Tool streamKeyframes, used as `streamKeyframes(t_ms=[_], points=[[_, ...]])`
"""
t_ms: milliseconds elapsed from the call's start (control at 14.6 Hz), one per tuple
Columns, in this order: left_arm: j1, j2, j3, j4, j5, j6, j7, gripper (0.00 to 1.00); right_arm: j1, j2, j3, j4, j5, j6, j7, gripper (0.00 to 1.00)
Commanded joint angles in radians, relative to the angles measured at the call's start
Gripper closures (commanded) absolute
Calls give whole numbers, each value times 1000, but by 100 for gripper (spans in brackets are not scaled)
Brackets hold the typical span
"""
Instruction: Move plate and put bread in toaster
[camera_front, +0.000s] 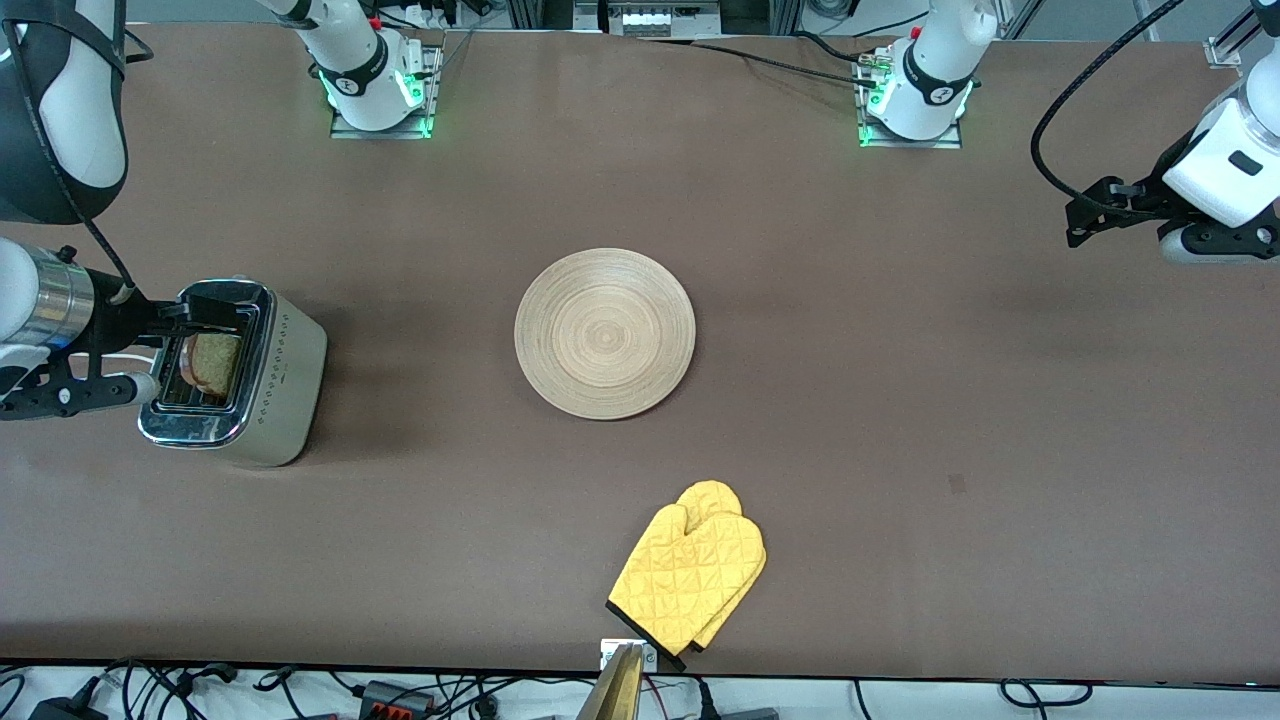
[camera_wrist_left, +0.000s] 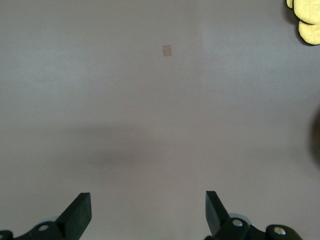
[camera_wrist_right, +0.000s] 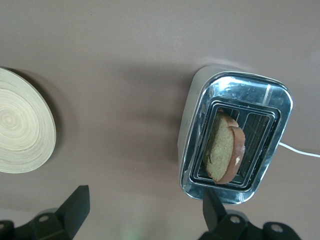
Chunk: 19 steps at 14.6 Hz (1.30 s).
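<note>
Bread (camera_wrist_right: 225, 148) tilted in toaster (camera_wrist_right: 235, 135)

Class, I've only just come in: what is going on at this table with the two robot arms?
The bread stands tilted in a slot of the toaster, at the right arm's end of the table. The right gripper hangs open above the toaster, holding nothing. The plate lies bare mid-table, with a yellow oven mitt nearer the front camera. The left gripper waits open over bare table.

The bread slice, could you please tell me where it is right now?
The bread slice leans tilted in a slot of the toaster at the right arm's end of the table, beside the open right claw.
</note>
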<state>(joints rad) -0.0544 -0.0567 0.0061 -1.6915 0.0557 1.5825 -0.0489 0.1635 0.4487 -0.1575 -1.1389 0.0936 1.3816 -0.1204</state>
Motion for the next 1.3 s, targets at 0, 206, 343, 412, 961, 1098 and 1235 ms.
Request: streamKeyframes(t_ms=[0,206,343,412,961,1098,1235], points=[[5,8,-1,26,-16,-22,9,0,-13,4,3,21,14,-9,-5,0],[5,8,-1,26,-16,-24,11,0,7,-89,-22,-60,12,77,11,0],[5,8,-1,26,-17,-41,9,0,-5,-206,-33,-250,14,117,18,0],[4,8,-3,27,-17,-41,8,0,-18,-249,-28,-310,11,151,4,0],[-4,1,-5,24,-11,-64,20,0,-222,-400,207,-502,-107,191,21,0],[-5,1,-6,26,-11,-67,20,0,-222,-400,211,-504,-107,192,30,0],[-4,3,-3,26,-10,-64,21,0,-222,-400,210,-501,-103,185,31,0]])
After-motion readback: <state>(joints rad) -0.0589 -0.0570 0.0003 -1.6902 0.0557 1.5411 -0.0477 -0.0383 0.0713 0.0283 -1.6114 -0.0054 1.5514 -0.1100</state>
